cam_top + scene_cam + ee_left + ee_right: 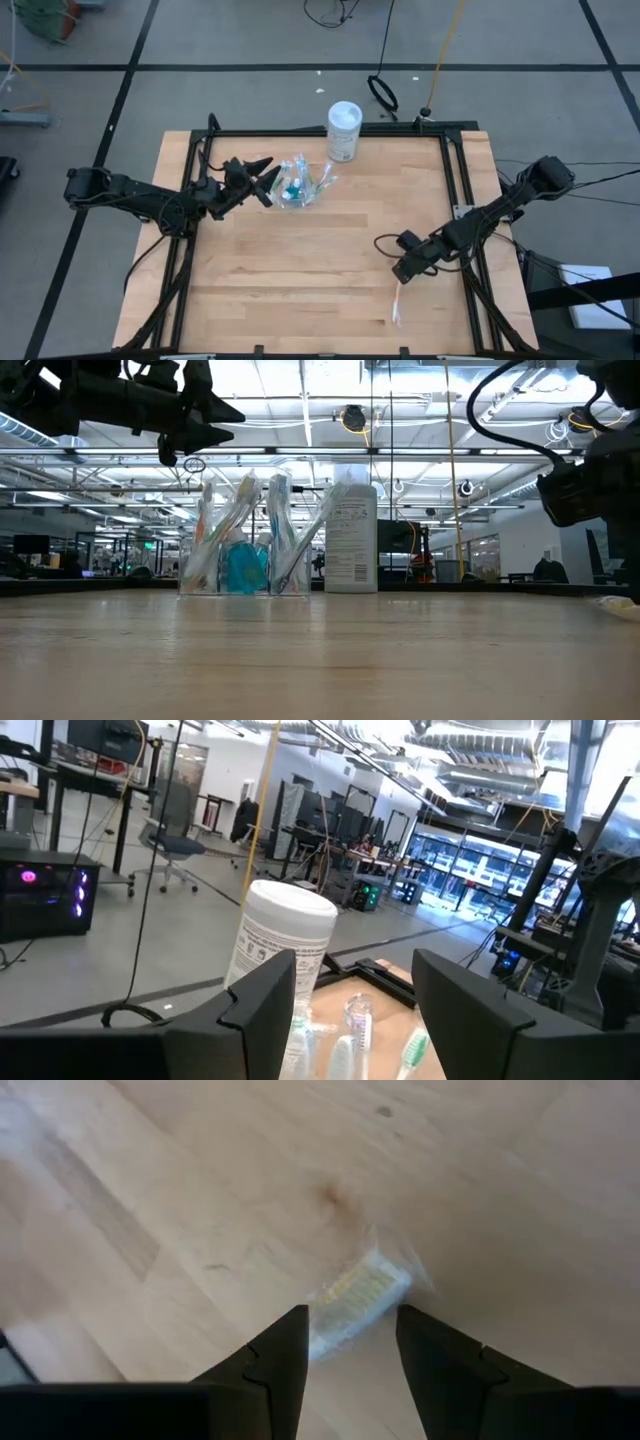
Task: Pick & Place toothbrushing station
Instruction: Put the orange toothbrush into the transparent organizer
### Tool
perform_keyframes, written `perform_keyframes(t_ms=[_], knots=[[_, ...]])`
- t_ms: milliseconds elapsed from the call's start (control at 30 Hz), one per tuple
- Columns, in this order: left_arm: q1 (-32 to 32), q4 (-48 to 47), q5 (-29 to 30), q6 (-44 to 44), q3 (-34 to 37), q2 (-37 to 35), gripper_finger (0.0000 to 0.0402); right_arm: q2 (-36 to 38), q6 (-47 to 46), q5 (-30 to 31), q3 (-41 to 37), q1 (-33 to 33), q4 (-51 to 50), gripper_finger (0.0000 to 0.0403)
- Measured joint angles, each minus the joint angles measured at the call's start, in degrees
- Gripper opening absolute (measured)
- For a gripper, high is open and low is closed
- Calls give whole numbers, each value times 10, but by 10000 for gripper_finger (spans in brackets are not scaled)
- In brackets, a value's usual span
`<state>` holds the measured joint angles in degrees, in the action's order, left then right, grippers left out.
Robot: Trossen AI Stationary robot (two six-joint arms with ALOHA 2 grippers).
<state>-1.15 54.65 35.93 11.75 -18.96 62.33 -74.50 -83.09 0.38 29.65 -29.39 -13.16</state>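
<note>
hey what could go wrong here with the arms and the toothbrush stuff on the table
The left claw hangs part open, higher than the clear cup of toothbrushes, so a small drift shouldn't tip it. The right claw straddles only the head of a lone toothbrush lying flat near the table edge, so closing might miss or flick it off.

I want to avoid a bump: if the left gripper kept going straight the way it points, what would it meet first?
Probably not the cup of toothbrushes: the part-open left gripper points about level from above the cup's height. The low view suggests the gripper rides higher, so it would pass over the toothbrush tops. The white canister stands beyond.
</note>
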Motion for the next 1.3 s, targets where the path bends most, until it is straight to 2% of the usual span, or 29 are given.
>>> perform_keyframes(t_ms=[100,233,533,600,700,833,1033,1167,1300], knots=[[0,-1,0,0,0,0,209,-2,22,20,-5,0,13,142],[0,-5,0,0,0,0,209,-5,79,37,-7,6,40,119],[0,-8,0,8,0,0,209,-6,220,110,-9,32,133,17],[0,-9,0,8,0,0,209,-7,261,130,-9,42,160,5],[0,-9,0,8,0,0,209,-6,333,161,-9,57,225,8],[0,-9,0,12,0,0,209,-6,462,168,-9,90,346,2],[0,-9,-4,23,0,0,209,-6,710,176,-8,153,565,1],[0,-9,-75,21,0,0,209,-5,822,176,-8,197,679,1],[0,-7,-114,27,-2,9,209,-5,854,162,-7,234,674,1]])
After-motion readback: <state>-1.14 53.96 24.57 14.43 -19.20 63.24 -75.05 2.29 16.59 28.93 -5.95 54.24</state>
